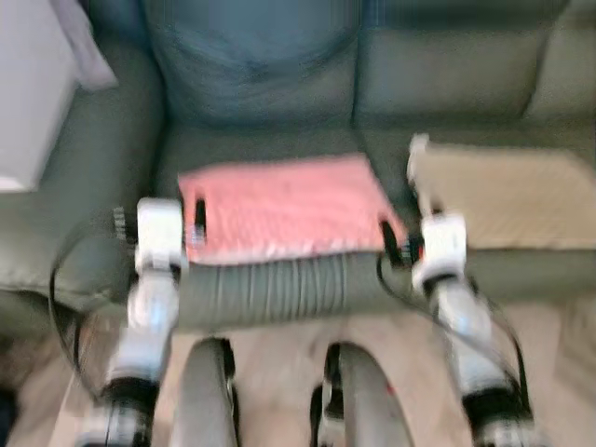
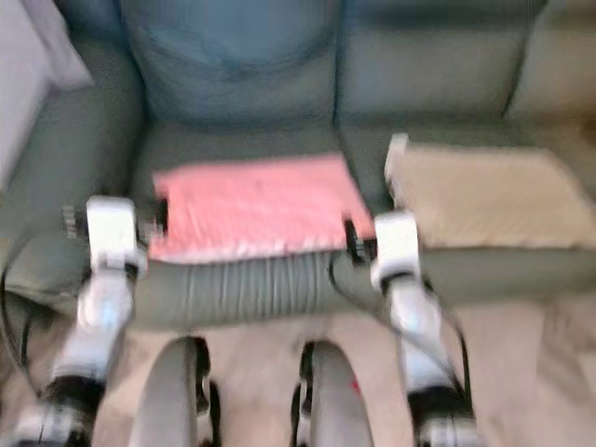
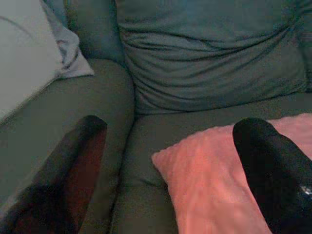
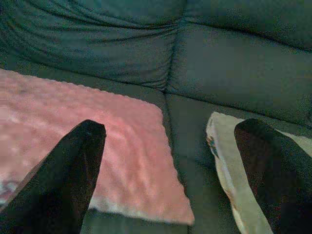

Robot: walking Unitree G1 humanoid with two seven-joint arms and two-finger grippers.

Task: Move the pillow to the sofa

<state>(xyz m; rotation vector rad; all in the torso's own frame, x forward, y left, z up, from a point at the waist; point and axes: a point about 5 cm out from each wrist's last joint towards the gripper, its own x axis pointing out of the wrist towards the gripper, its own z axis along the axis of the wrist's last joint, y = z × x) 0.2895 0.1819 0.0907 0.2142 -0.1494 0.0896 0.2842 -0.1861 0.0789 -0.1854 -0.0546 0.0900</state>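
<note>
Writing: we found no brand, label or lettering that could be read; the head views were blurred.
Floor: nearest to us, pale floor (image 1: 279, 349) ran along the front of the sofa, with the robot's own grey body parts low in the head views.
Left arm: it reached forward from the left, its white wrist at the sofa's front edge beside the pillow's left edge.
Left gripper (image 3: 170, 141): its claw stood wide, one black finger over the armrest side and the other finger (image 3: 273, 165) over the pillow's corner; we could not tell whether it touched.
Right arm: it reached forward on the right, wrist at the front edge by the pillow's right corner.
Right gripper (image 4: 170, 161): its claw was wide, spanning the gap between the pillow and the beige cushion.
Pillow (image 1: 284, 209): pink, lying flat on the sofa's seat at the front edge, between the two grippers.
Beige cushion (image 1: 507, 196): flat on the next seat to the right, near the pillow.
Sofa (image 1: 447, 74): grey-green, its back cushions behind the pillow.
Pale cloth (image 3: 29, 63): on the left armrest, farthest back.
</note>
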